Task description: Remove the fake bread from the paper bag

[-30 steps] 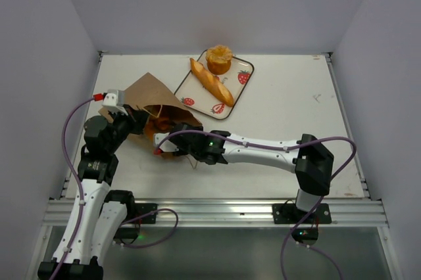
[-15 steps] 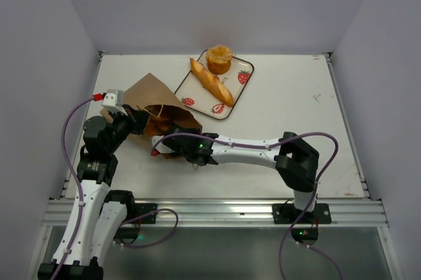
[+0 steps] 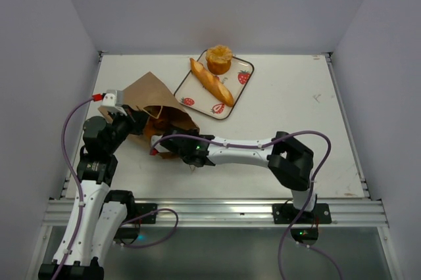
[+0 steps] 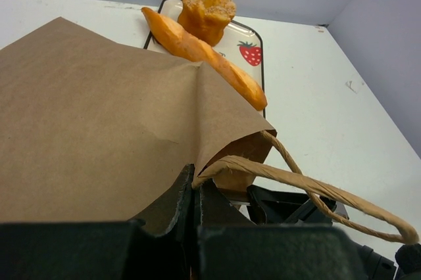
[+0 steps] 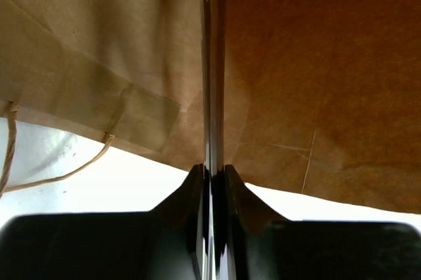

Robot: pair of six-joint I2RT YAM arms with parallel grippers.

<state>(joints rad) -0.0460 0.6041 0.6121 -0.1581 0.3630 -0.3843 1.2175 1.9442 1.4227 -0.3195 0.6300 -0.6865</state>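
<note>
- The paper bag (image 3: 148, 96) lay on its side at the left of the desk (image 3: 296, 109), its mouth turned toward the near right.
- My left end effector (image 4: 195, 191) was clamped on a fold of the bag's rim, holding the mouth up.
- My right end effector (image 3: 163, 144) sat at the mouth with its fingers pressed flat together. I could not tell whether it had any paper or bread between them.
- A baguette (image 3: 212, 81) and a ruffled bun (image 3: 219, 59) lay on the strawberry tray (image 3: 235, 88), out of the bag.
- Orange pieces (image 3: 156, 125) showed just inside the mouth. I could not count them.
- I judged the toy bread light, rigid and glossy, so likely slippery. I would take a roll across its narrow middle, with the fingers well apart first.
- The paper looked thin and easily creased, and the cord handle (image 4: 316, 191) lay loose by the mouth, where it could snag a finger.
</note>
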